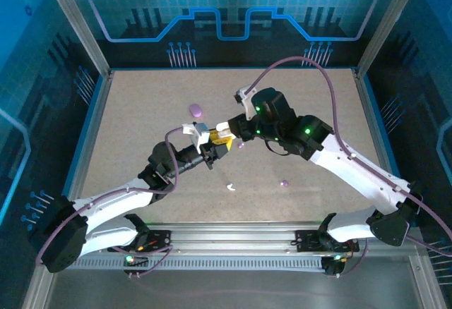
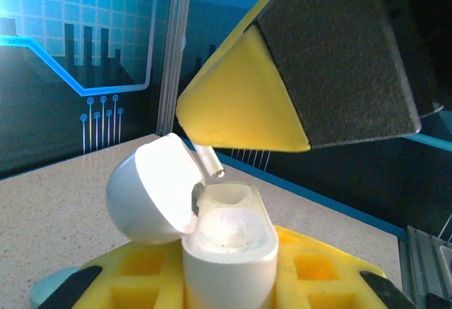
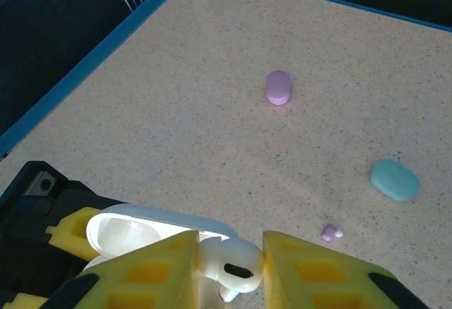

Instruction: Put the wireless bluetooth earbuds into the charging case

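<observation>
The left end effector is clamped tight on the open white charging case, above the counter. The right end effector pinches a white earbud just over the case, its stem seemingly not yet in the socket.

No legible text, label, brand or number anywhere

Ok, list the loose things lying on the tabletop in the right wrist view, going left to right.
purple case → purple earbud → light blue case
</observation>
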`<move>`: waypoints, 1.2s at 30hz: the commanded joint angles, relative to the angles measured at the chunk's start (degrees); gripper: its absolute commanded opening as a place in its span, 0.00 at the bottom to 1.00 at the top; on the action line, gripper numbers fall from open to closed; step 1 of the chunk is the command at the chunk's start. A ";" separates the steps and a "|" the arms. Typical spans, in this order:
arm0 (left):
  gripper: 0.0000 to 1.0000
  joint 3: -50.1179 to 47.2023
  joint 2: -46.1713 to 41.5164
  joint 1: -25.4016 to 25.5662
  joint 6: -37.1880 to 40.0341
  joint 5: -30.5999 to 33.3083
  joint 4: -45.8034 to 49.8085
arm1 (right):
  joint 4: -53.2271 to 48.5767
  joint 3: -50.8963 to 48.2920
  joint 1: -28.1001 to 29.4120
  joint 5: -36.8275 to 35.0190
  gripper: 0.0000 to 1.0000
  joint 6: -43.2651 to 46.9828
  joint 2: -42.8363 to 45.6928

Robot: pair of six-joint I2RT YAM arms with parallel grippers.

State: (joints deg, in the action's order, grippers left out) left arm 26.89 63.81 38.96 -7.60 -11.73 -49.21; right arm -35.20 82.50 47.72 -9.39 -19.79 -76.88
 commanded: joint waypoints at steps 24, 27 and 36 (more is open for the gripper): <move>0.22 1.14 -1.63 0.54 -1.39 3.82 -4.18 | 0.02 -1.69 2.19 8.33 0.30 6.32 0.83; 0.22 1.06 -1.83 0.58 -1.32 3.96 -4.07 | -0.06 -1.94 2.13 8.07 0.29 6.42 1.12; 0.21 0.92 -1.94 0.51 -1.27 2.60 -4.74 | 1.45 -2.97 1.71 6.71 0.28 5.27 1.74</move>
State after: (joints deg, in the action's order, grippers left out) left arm 26.89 63.55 39.29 -9.02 -9.43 -49.87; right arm -33.65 80.75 48.84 -2.94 -14.50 -76.40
